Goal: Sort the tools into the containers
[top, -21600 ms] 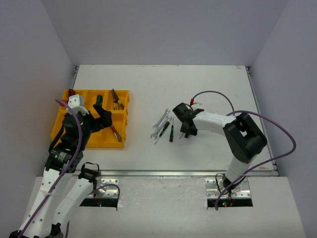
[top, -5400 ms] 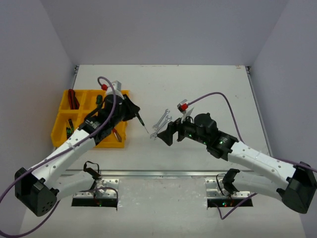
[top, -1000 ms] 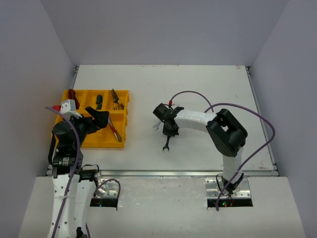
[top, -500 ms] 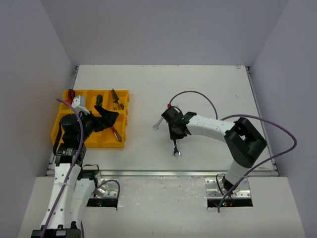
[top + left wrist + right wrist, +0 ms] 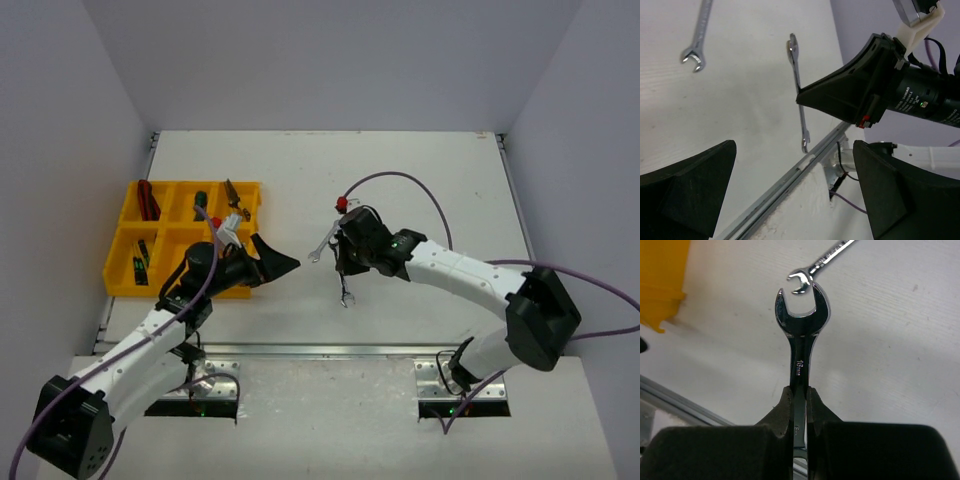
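Silver wrench (image 5: pixel 798 345) clamped between right fingers (image 5: pixel 783 412), its head protruding.

1 silver 16mm wrench (image 5: pixel 799 340) gripped by its shank in right end effector (image 5: pixel 799 392), off the worktop (image 5: pixel 420 180). 2nd wrench (image 5: pixel 322 248) lies flat. Yellow 6-compartment tray (image 5: pixel 125 235) holds the other tools.

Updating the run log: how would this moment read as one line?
right tool: shut on wrench | left tool: open, empty | second wrench: on table
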### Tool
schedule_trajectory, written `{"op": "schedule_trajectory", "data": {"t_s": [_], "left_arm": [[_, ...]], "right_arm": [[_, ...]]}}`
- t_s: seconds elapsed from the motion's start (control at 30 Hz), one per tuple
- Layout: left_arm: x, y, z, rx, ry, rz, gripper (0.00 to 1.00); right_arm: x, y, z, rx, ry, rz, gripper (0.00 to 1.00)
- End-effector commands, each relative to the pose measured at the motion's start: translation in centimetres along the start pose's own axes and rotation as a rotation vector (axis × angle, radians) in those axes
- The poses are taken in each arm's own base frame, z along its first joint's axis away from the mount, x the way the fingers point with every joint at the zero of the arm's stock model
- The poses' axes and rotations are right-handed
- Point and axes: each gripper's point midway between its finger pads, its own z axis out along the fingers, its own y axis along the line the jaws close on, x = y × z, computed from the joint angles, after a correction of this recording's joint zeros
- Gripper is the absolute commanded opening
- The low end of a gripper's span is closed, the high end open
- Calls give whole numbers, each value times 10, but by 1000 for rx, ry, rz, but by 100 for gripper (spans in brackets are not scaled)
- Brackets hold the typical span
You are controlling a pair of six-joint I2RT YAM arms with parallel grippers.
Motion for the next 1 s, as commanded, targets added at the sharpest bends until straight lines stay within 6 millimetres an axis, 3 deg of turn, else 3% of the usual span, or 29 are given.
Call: {"op": "schedule_trajectory", "data": {"t_s": [0.0, 0.27, 0.67, 0.83, 0.97], "left_arm": [[-27, -46, 16, 158, -136, -10, 100], [-20, -51, 47, 116, -134, -56, 97], [-18, -52, 68, 81, -147, -88, 75], [-11, -54, 72, 89, -125, -93, 50], [-4, -65, 75, 121, -102, -88, 39]], "right_arm": [[-35, 38, -25, -175, -131, -13, 0], [-40, 60, -42, -267, -160, -16, 0], [-44, 73, -51, -306, -181, -20, 0], [-42, 79, -53, -338, -177, -23, 0], [-46, 83, -53, -349, -185, -22, 0]]}}
